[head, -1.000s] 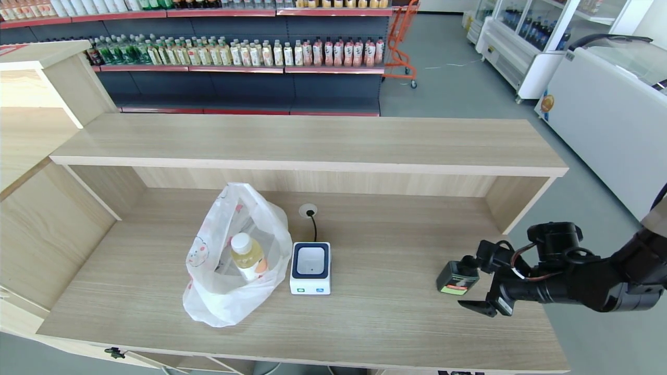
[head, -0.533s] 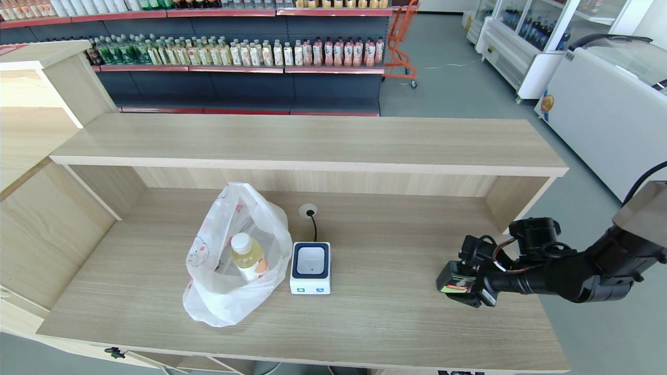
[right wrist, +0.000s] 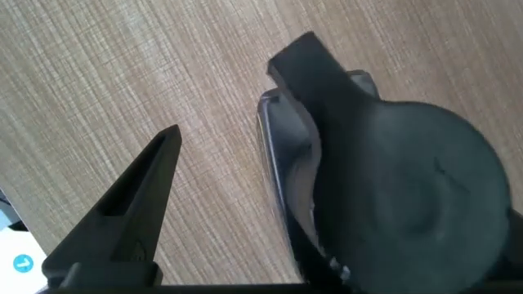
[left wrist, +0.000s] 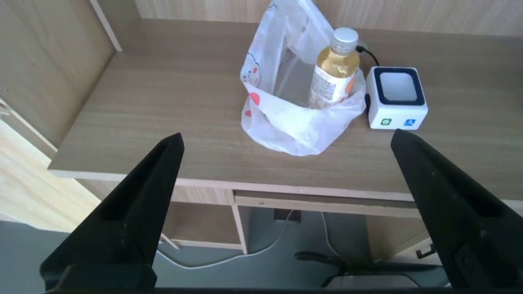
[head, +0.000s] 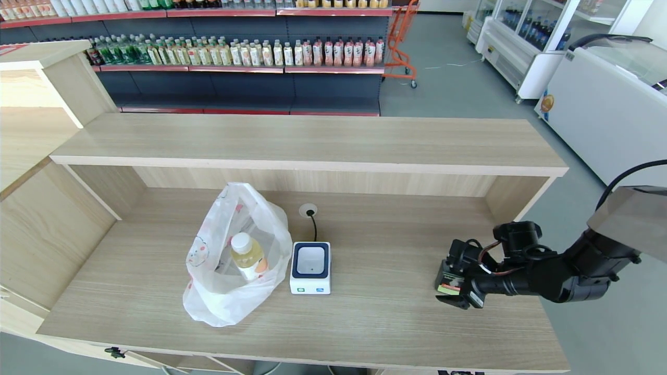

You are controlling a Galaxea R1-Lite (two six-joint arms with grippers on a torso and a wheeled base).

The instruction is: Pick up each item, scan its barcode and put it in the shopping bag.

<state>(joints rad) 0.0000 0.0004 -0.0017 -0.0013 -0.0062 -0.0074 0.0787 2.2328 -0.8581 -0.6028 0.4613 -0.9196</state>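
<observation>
I hold the right gripper [right wrist: 229, 102] low on the wooden worktop [head: 375, 312], fingers spread, nothing clamped. The small dark container with green-red label [head: 447, 284] sits against it, placed for grabbing. Left gripper [left wrist: 278, 220] gapes empty.

The right pincer [right wrist: 233, 94] stands spread over the wooden counter [right wrist: 98, 73], one finger against a dark round-topped item [right wrist: 409, 212].

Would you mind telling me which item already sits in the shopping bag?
The white-capped bottle, upright inside the bag; the dark box sits at the right gripper.
</observation>
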